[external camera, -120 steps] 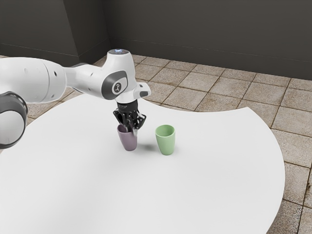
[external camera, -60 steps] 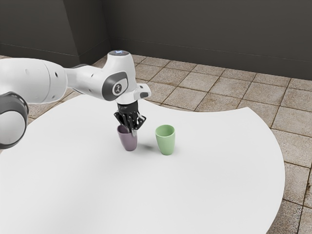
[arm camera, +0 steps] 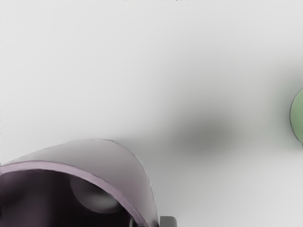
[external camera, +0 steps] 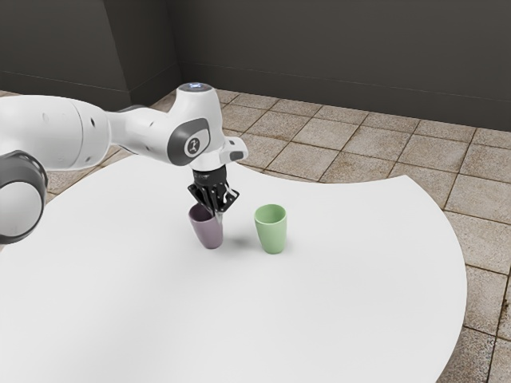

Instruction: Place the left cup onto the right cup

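Purple cup [external camera: 206,227]: the left cup of the task. It is on the white table [external camera: 335,319], nearer the far edge than the near one, and its mouth faces up. I cannot tell whether its base rests on the table or hangs just off it.
Green cup [external camera: 271,229]: the target. It stands upright and open just beside the purple cup, toward the exterior view's right, with a clear gap between the two. It is about as far from the far edge.
Gripper [external camera: 215,209]: it points down at the purple cup's rim and is clenched on the wall on the side facing the green cup. One finger seems to be inside the mouth and the other outside.
Handling, as a judgement: a small, stiff, thin-walled cup that is likely light. Its smooth, tapering side could slide in a pinch, and it would tip before it would break.
Where to hold: the rim wall, as now, is the sensible place. Its lip gives the fingers something to bear on, and the base stays free to go into the other cup.
Risk: an off-centre rim grip lets the cup hang tilted. It would need to be level and centred over the green mouth before it is lowered.
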### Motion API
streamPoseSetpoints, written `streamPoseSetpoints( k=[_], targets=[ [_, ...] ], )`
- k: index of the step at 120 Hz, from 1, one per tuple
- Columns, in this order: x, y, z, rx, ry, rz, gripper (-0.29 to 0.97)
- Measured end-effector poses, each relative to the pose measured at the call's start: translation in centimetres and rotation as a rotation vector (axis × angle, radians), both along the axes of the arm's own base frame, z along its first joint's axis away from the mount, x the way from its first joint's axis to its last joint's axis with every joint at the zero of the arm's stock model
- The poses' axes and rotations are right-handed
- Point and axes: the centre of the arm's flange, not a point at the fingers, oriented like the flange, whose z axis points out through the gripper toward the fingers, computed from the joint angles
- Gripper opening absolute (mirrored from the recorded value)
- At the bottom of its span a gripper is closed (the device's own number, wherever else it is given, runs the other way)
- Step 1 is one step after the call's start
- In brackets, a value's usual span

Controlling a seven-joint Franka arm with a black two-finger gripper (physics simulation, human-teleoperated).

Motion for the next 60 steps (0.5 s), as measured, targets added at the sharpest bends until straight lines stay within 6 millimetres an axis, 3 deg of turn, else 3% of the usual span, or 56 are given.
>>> streamPoseSetpoints(
  k=[32,60],
  targets=[
    [-0.1,-0.1,1.0,0.004,-0.009,-0.004,-0.11],
    [-0.3,-0.2,3.3,0.009,-0.030,-0.008,-0.11]
  ],
)
